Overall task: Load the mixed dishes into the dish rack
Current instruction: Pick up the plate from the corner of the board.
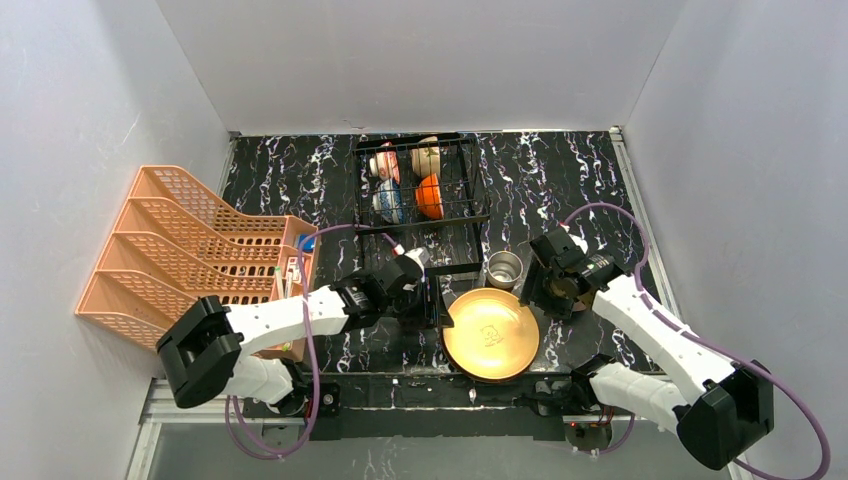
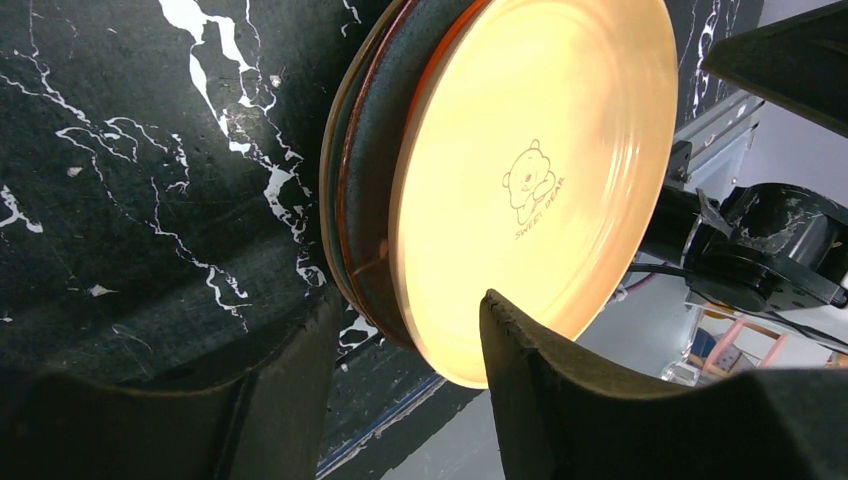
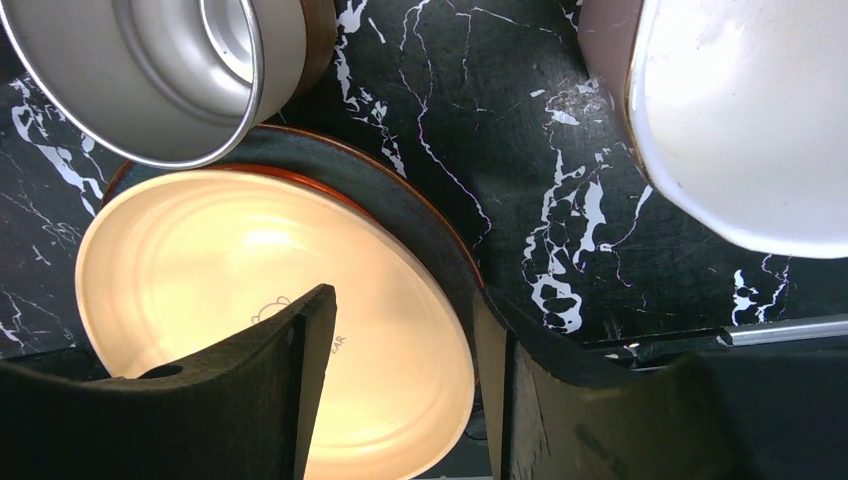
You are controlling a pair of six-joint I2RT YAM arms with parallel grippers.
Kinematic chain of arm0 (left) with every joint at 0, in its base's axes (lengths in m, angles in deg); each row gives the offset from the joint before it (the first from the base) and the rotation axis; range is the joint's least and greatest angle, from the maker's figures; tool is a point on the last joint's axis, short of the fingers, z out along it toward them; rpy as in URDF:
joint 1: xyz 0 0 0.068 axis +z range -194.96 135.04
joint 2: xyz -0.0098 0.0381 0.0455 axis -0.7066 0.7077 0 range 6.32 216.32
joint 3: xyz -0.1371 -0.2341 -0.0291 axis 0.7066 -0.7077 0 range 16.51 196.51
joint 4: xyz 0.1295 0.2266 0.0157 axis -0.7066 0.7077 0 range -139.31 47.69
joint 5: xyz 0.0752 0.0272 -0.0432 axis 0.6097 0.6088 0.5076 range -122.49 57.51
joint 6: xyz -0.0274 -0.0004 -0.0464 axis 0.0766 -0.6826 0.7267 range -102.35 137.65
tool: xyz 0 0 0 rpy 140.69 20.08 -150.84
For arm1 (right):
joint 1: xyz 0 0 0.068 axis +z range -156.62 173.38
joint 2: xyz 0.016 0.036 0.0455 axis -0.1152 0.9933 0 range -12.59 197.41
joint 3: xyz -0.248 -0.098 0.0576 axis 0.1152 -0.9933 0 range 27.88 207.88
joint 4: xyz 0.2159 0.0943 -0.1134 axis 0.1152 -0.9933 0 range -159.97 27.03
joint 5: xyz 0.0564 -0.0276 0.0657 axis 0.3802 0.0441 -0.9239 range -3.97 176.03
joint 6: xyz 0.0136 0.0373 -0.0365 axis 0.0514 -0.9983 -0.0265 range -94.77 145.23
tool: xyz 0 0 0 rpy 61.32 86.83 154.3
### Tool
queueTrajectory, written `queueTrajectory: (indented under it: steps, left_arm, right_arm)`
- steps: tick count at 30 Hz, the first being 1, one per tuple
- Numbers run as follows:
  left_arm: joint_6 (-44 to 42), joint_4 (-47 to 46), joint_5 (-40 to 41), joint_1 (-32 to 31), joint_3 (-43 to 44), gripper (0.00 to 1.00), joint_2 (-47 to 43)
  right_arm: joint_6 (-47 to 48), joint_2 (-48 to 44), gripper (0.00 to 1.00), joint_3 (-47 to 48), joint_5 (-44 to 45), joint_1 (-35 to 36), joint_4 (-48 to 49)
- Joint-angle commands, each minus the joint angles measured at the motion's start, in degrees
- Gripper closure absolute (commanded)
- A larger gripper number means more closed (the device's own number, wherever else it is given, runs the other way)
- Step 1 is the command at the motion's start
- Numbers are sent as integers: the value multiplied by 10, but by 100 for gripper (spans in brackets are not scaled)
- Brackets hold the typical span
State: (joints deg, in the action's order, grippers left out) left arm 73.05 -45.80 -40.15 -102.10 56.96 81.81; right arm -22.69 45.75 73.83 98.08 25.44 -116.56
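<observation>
Bowls (image 1: 405, 180) sit in the dish rack (image 1: 472, 180); plate stack (image 1: 491, 333), steel cup (image 1: 504, 268) and pink mug (image 3: 740, 120) wait on the worktop (image 1: 560, 180). Left gripper (image 2: 410, 330) straddles the stack's rim, unclenched; right gripper (image 3: 405, 300) hovers released, empty.

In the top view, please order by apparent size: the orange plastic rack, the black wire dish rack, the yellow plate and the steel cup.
Largest to smallest:
1. orange plastic rack
2. black wire dish rack
3. yellow plate
4. steel cup
No two look alike in size.
</observation>
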Motion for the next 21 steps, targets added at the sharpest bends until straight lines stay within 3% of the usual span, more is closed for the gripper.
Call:
queueTrajectory:
  steps: [1, 16, 21]
  left_arm:
    - [-6, 9, 17, -13, 28, 50, 13]
    - [-8, 6, 22, -27, 39, 75, 60]
    - [-3, -1, 24, -27, 32, 90, 65]
  right_arm:
    - [-9, -12, 38, -4, 8, 3, 12]
    - [-16, -36, 38, -3, 15, 3, 2]
    - [-17, -36, 38, 3, 13, 2, 1]
